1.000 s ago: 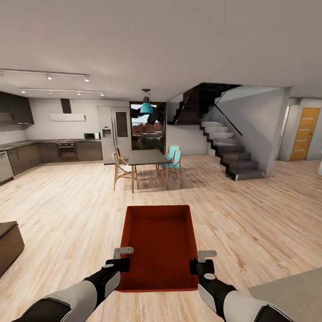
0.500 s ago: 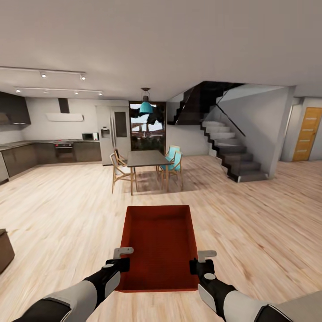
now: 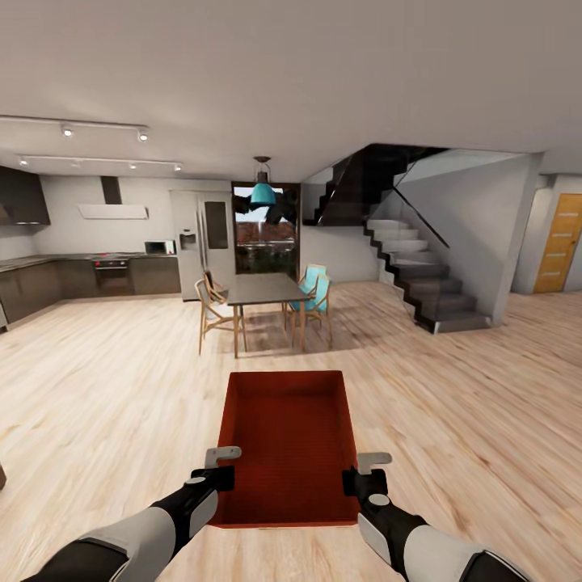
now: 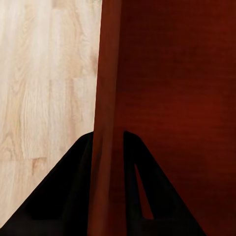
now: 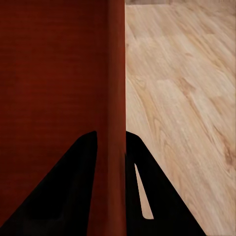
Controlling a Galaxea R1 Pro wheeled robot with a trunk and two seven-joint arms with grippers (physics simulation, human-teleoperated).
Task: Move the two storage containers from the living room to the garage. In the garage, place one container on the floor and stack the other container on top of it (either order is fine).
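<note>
The bin [image 3: 289, 440] sits low centre of the frame, above the plank floor [image 3: 105, 388], left tool [image 3: 220, 467] and right tool [image 3: 365, 472] each clamped on a side wall. Keep it level and both grips even while driving straight ahead.

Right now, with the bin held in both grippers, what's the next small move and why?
Probably keep both grips shut and drive on straight ahead toward the dining table and stairs. The storage container is carried above the wood plank floor, left gripper and right gripper each pinching a side wall, so nothing needs regrasping.
</note>
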